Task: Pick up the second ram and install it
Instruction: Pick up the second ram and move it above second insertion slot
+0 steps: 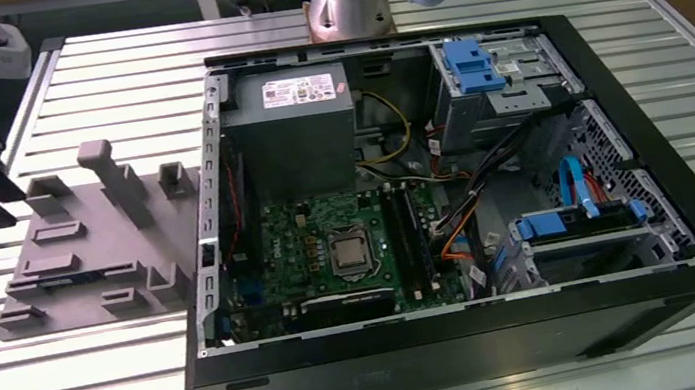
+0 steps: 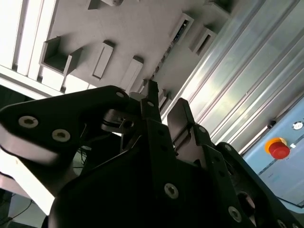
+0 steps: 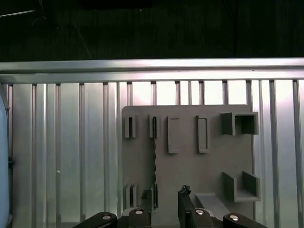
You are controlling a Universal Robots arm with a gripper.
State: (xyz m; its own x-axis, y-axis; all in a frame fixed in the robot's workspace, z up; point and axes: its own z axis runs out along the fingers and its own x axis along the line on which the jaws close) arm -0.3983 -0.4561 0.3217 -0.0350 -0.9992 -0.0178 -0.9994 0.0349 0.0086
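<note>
Grey plastic lies under the gripper (image 3: 166,199): we see its two black fingers (image 3: 185,204) parted, with an open gap and nothing held between them, above the holder tray (image 3: 190,175). The second ram (image 3: 154,156), a thin blue-green stick, stands on edge in a slot of that tray. The fingertips hang well above the stick and do not touch it. In the exterior view the gripper hangs at the tray's far edge on the exterior view's left, well apart from the open computer case (image 1: 476,350). Inside the case the green motherboard (image 1: 327,248) and its black memory slots (image 1: 401,233) lie near the power supply (image 1: 291,122). The case's side wall (image 1: 207,234) stands between tray and board, and everything rests on a slatted metal table (image 1: 104,388).
</note>
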